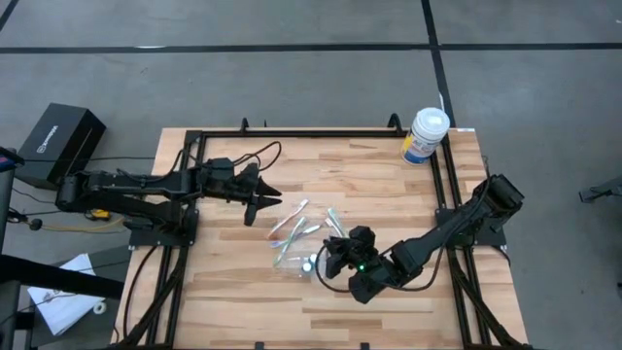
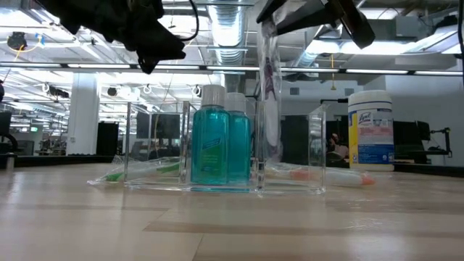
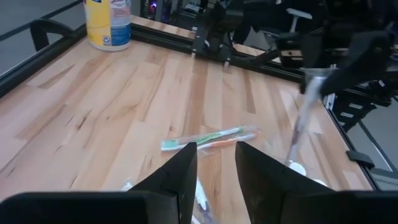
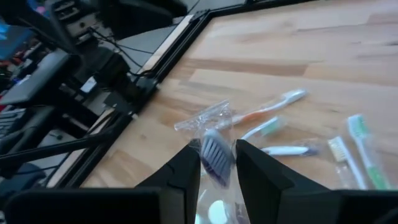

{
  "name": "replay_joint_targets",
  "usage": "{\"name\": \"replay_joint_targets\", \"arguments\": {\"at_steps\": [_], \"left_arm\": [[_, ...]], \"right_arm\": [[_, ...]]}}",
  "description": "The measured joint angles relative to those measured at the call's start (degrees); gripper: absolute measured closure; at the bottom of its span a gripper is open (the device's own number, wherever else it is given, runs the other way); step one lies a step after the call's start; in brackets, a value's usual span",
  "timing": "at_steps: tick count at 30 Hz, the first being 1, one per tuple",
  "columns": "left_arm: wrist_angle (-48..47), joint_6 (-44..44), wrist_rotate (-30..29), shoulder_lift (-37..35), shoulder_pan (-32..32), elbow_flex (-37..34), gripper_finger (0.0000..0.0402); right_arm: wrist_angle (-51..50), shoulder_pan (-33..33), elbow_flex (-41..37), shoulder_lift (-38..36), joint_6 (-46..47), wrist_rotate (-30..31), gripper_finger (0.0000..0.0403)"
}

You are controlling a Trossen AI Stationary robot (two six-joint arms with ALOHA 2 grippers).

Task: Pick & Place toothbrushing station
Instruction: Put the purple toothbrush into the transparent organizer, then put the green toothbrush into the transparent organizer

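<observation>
The right wrist view shows the right end effector clamped on a wrapped toothbrush.

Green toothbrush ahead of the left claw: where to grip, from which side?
Mid-handle, from straight above, with the left claw set across the green toothbrush. It lies flat, long and thin, with an orange toothbrush tight beside it, so probably use a narrow opening. The right claw is busy holding a wrapped toothbrush.

Clear glossy plastic container, pale wood table
</observation>
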Motion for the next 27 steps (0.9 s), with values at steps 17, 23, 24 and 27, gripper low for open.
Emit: {"name": "replay_joint_targets", "arguments": {"at_steps": [17, 23, 24, 27], "left_arm": [[-0.5, 0.4, 2.3, 0.0, 2.1, 0.0, 0.0297], [-0.8, 0.4, 3.1, 0.0, 2.1, 0.0, 0.0297], [-0.8, 0.4, 3.1, 0.0, 2.1, 0.0, 0.0297], [-0.9, 0.4, 3.1, 0.0, 2.1, 0.0, 0.0297]], "right_arm": [[2.9, 1.1, 0.0, 0.0, 2.7, -7.8, 0.0233], [2.9, 1.0, 0.0, 0.0, 2.6, -7.8, 0.0166], [2.9, 1.0, 0.0, 0.0, 2.6, -7.8, 0.0159], [2.9, 1.0, 0.0, 0.0, 2.5, -7.9, 0.0149]]}}
